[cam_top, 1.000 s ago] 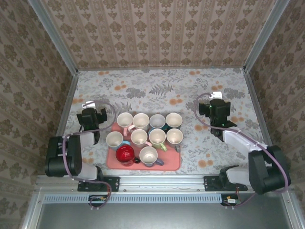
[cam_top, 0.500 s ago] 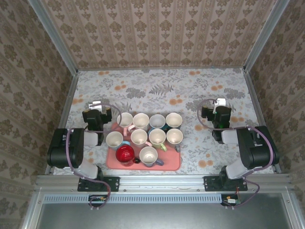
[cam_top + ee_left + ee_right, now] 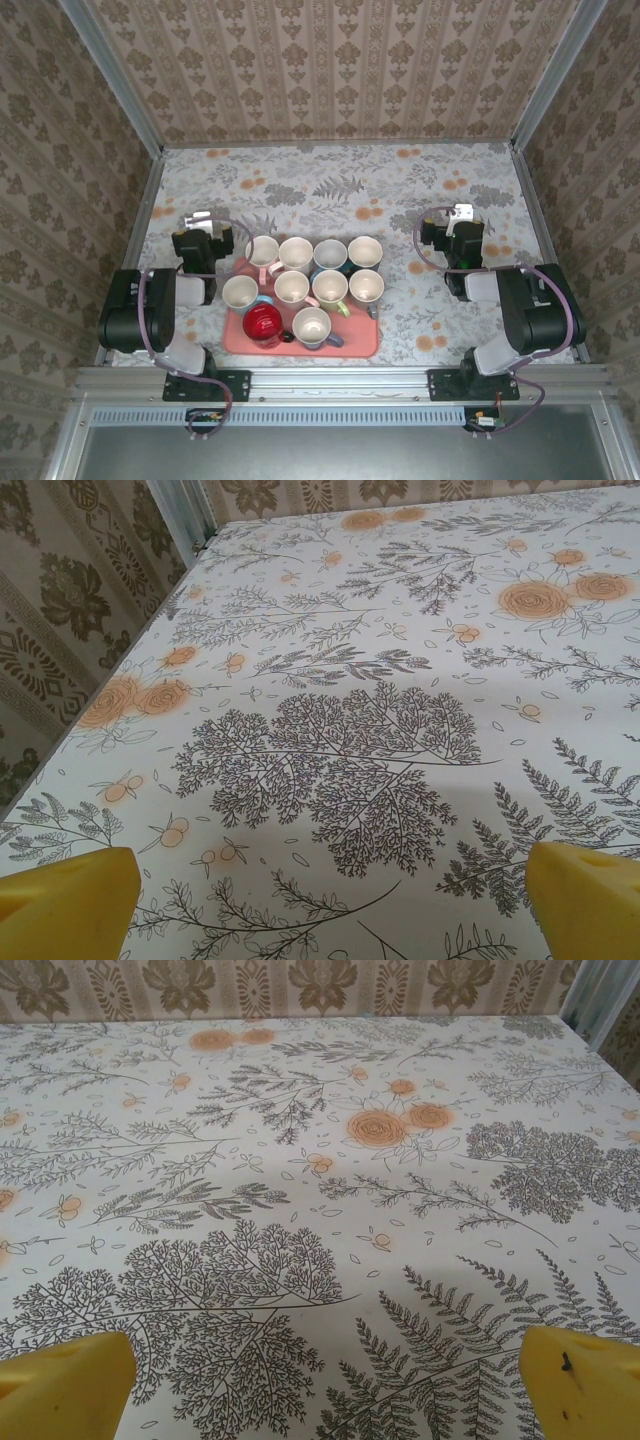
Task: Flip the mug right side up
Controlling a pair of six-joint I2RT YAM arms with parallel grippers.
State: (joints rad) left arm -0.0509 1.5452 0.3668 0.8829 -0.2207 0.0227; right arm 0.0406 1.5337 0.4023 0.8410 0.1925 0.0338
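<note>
Both arms had pulled back from the tray (image 3: 357,345); left hand (image 3: 325,900) and right hand (image 3: 322,1385) gaped empty, task seemingly finished.

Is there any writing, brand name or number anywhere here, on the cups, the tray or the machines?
No text can be read anywhere.
Mugs and pink tray: plain, no print visible.
Tablecloth and walls: floral patterns only, no letters.
Small fittings on the front rail: may carry markings, too small to read.
</note>
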